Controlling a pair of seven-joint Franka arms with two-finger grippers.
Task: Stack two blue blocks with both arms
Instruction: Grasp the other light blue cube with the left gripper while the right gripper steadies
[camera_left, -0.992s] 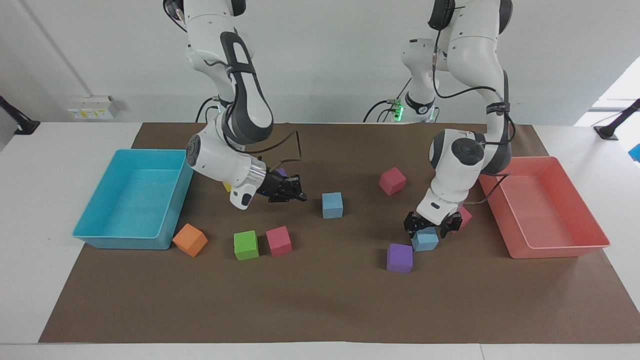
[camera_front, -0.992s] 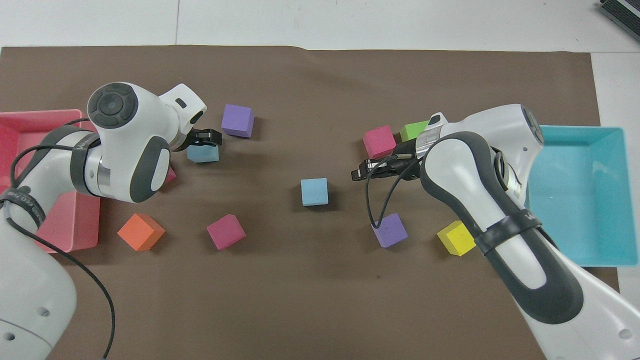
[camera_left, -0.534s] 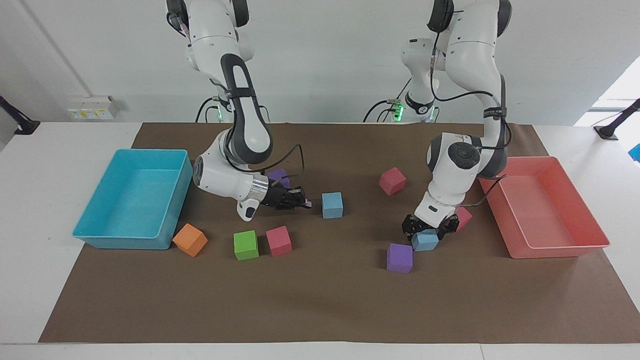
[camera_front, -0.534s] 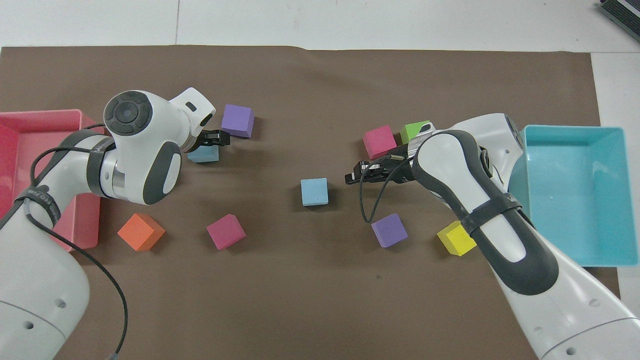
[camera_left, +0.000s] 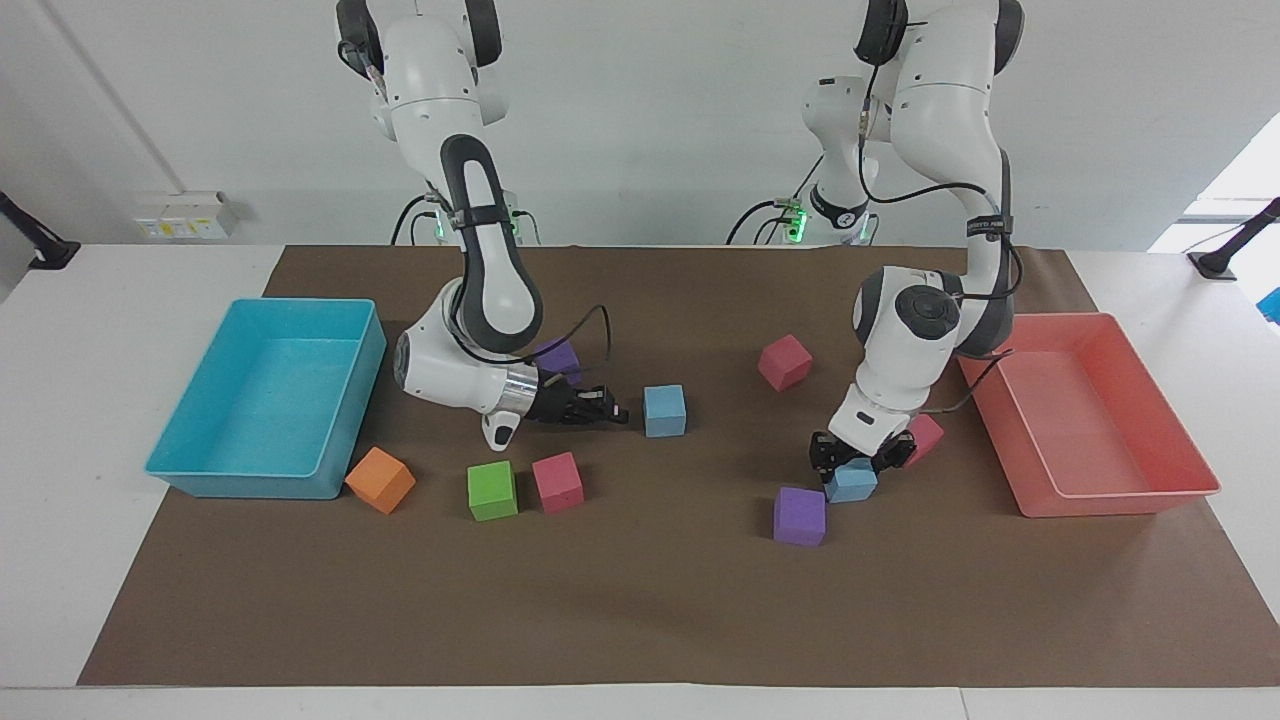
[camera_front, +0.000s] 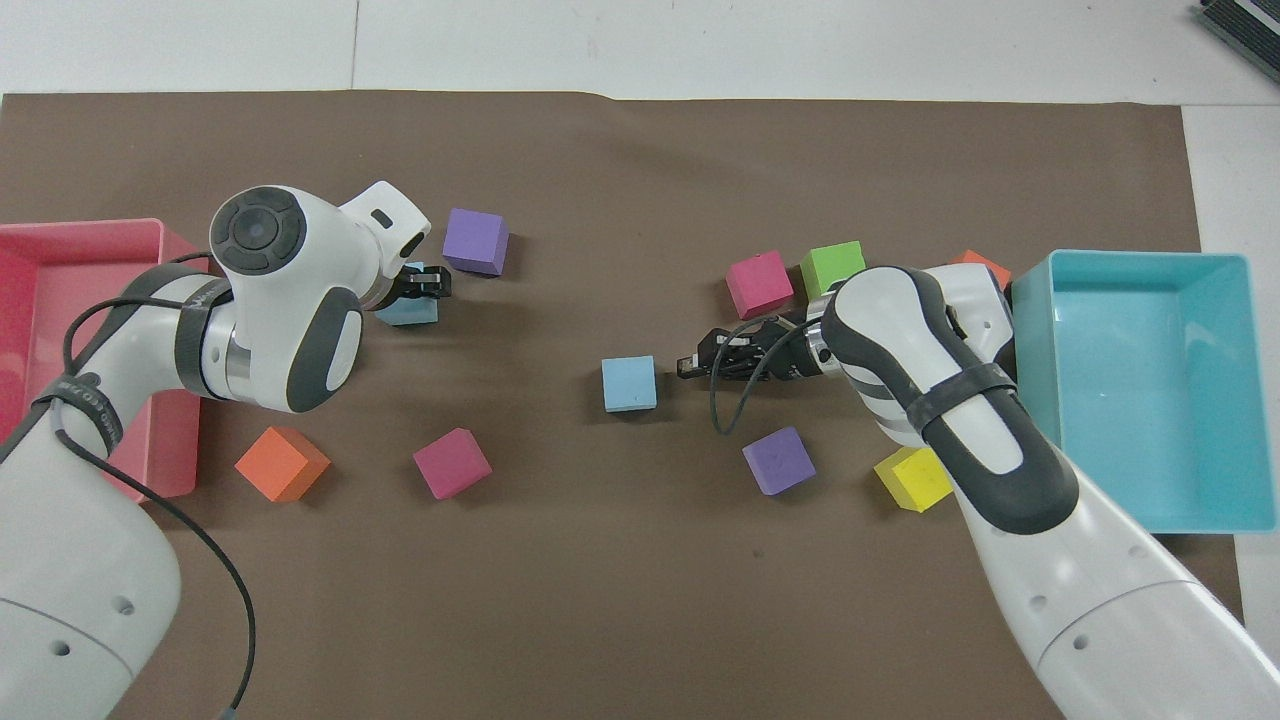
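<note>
Right pincer (camera_left: 612, 412): It is closed tight and holds nothing. It hangs low over the brown mat (camera_left: 640, 600), tilted about halfway.
Middle blue block (camera_left: 664, 410): It sits flat on the mat just beside the tip of my right pincer. I see a thin gap, so I think they do not touch.
Left pincer (camera_left: 857, 463): It points down onto the second blue block (camera_left: 851, 483). I cannot tell if it grips the block yet.
Second blue block: It sits on the mat right under my left pincer.
Close by: A purple cube (camera_left: 800, 515) and a pink cube (camera_left: 925, 435) both sit near my left pincer.
Step in hand: I think I am taking the second block so I can carry it to the middle one. Nothing is stacked yet.
Doing it well: I want a square, firm hold before I lift. I should go straight up so I do not bump the purple cube. My right pincer could keep the middle block steady, but a push from its tip may slide the block away.
Tabletop (camera_left: 60, 450): It is white, with the mat spread flat over most of it.
Trays: A turquoise tray (camera_left: 240, 485) and a red tray (camera_left: 1110, 500) sit at the two ends, well apart from both pincers.
Room: There is a plain white wall (camera_left: 660, 120) and it is bright.
</note>
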